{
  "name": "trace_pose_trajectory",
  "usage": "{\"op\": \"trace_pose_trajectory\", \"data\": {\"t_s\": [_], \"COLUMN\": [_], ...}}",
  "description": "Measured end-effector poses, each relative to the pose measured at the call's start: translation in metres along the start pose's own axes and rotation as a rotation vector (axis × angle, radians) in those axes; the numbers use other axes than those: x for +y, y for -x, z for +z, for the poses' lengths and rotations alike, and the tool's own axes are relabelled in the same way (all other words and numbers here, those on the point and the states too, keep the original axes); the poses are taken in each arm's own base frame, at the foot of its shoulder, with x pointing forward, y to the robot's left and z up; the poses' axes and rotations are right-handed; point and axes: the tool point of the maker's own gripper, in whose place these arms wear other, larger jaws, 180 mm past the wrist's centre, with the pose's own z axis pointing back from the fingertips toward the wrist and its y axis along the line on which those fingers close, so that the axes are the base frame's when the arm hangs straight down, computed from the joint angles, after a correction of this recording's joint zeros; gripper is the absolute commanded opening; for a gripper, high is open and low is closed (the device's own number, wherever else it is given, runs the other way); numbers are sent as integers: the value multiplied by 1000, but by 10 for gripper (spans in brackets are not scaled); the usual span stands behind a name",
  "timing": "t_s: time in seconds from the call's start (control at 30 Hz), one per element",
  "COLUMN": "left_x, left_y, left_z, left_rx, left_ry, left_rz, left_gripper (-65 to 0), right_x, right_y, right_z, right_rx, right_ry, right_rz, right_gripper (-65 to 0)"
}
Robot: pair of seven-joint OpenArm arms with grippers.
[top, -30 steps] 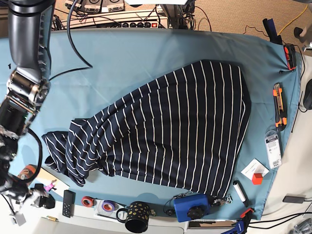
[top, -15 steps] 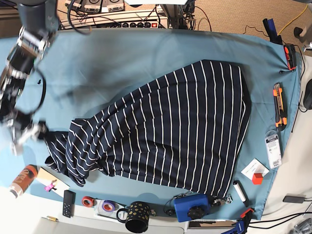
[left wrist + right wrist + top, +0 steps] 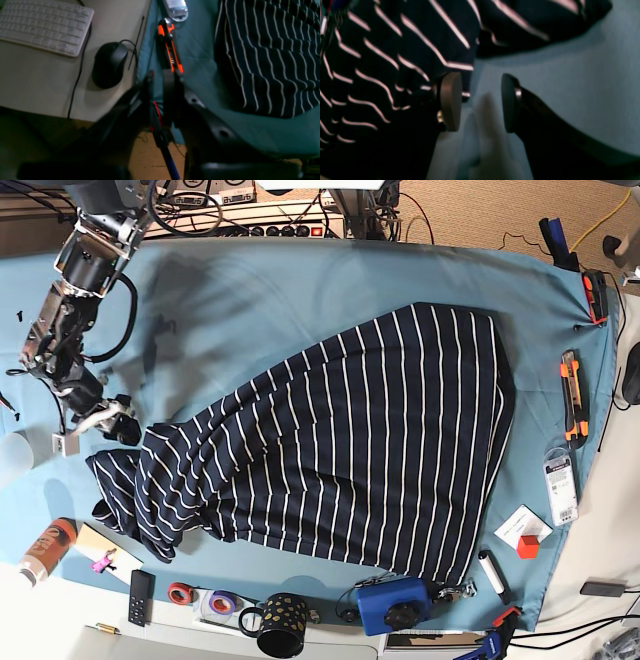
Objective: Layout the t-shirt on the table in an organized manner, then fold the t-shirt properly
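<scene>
Teal cloth covers the wide table [image 3: 250, 300], with cables and power strips along its far edge and small tools down the near and side edges. On it lies the t-shirt [image 3: 380, 450], dark navy with thin white stripes, spread flat across the middle and toward one side, but bunched into folds at its other end, where the fabric gathers into a rumpled heap near the table's edge.

At that bunched end sits the right gripper [image 3: 110, 417], low over the cloth. In the right wrist view its two pads stand clearly apart, with one pad [image 3: 450, 100] above the striped edge of the shirt and the other over bare teal cloth; nothing is clamped between them.

The left gripper [image 3: 160, 82] shows only in its own wrist view, hanging beyond the table's side edge, well apart from the shirt. Its dark fingers stand close together with a narrow gap, and nothing is held in them.

Just past its tips lies an orange and black utility knife [image 3: 170, 48] on the teal cloth. Off the table, on a pale desk, are a black mouse [image 3: 110, 64] and a white keyboard [image 3: 45, 25].

Along the near edge stand a dotted black mug [image 3: 283, 623], a blue box [image 3: 392, 604], rolls of tape [image 3: 181, 592] and an orange can [image 3: 45, 549].
</scene>
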Motion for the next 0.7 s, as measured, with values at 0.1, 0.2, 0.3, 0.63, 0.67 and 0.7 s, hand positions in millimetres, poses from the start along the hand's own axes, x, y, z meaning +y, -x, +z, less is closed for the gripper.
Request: {"op": "trace_pose_trajectory", "data": {"t_s": [0.1,0.2,0.3,0.63,0.67,0.7], "left_x": [0,-2,-2,-2,-1,-2], "left_y": [0,0,0,-4,-4,-4], "left_z": [0,0,0,0,0,0], "left_rx": [0,-2,-2,-21,-21,-21], "left_ry": [1,8,8,8,8,8], "left_rz": [1,-13,-13,-13,-13,-13], "left_gripper": [-590,-590,-590,-590,-590,-590], "right_x": [9,17,22,46,49,51], "right_y": [4,0,-4,11,13,14], "right_z": [-8,-13,-16,-32,-35,-36], "right_rx": [6,-5,-18,61,69,75], "right_ry": [-9,-24,-34,-80,-79,-78], "right_rz": [-6,-10,-14,67,90,108], "right_gripper": [-395,-395,-396,-470,-470,-472]}}
